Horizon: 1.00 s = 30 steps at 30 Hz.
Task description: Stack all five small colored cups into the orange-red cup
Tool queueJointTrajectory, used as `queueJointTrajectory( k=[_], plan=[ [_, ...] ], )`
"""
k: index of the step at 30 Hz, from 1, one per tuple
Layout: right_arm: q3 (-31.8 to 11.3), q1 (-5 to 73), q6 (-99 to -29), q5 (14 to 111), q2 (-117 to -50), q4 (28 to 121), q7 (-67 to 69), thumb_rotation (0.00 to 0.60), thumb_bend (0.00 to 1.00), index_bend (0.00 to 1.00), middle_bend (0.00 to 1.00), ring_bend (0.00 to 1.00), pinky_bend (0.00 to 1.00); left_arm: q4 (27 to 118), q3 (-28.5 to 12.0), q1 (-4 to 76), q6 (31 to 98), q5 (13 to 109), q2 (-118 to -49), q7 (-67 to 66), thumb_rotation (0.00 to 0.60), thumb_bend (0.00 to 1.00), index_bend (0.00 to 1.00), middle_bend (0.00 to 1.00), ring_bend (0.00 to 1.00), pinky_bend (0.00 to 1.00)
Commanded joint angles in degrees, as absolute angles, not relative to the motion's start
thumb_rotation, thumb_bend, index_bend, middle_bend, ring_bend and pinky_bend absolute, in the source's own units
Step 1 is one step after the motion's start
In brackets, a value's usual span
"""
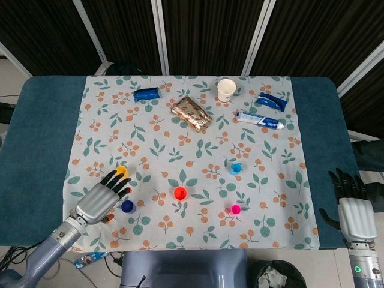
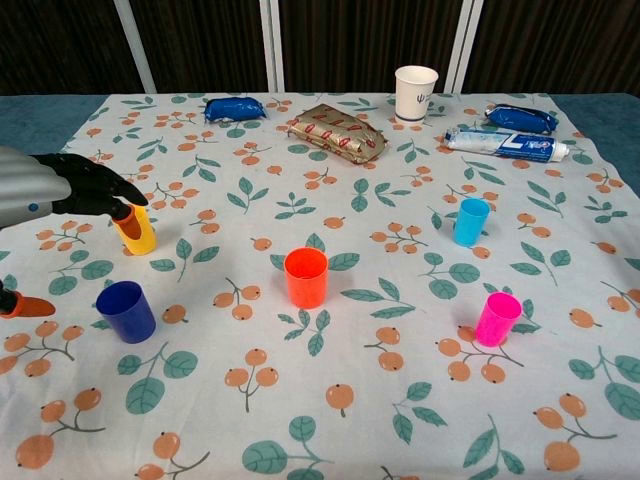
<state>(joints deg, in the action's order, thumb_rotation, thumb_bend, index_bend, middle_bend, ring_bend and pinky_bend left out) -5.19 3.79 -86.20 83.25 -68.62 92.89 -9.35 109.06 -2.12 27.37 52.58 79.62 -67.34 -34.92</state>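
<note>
Reaching with my left hand (image 1: pixel 103 198) over the front-left part of the table (image 1: pixel 42 138), I hold it wide and empty, fingertips above the yellow cup (image 2: pixel 137 234), with the dark blue cup (image 2: pixel 126 311) just in front. I judge this pose suits a grasp on the dark blue cup. The orange-red cup (image 2: pixel 306 277) stands upright near the front centre, mouth up to receive the others. Light blue cup (image 2: pixel 471 221) and pink cup (image 2: pixel 497 318) stand toward the right edge. My right hand (image 1: pixel 355 213) rests wide off the front-right corner. The white paper cup (image 2: pixel 416 93) carries a mark I cannot read.
</note>
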Motion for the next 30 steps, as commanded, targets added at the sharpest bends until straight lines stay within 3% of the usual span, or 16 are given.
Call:
queueJointTrajectory(
  k=[1,30],
  plan=[
    [-5.21,3.79,-86.22,83.24,-68.68,92.84,-9.38,0.6,0.31,0.03,0.06,0.07,0.04,107.79,-2.22,27.86,52.65,79.08,-68.94,-34.43,0.6,0.19,0.28,0.09,0.0,0.02],
    [-5.76,3.84,-85.91,82.04,-69.08,92.3,-8.99,0.6,0.31,0.03,0.06,0.07,0.04,102.7,0.15,30.41,53.49,77.08,-74.49,-34.71,0.6,0.22,0.35,0.1,0.0,0.02]
  ],
)
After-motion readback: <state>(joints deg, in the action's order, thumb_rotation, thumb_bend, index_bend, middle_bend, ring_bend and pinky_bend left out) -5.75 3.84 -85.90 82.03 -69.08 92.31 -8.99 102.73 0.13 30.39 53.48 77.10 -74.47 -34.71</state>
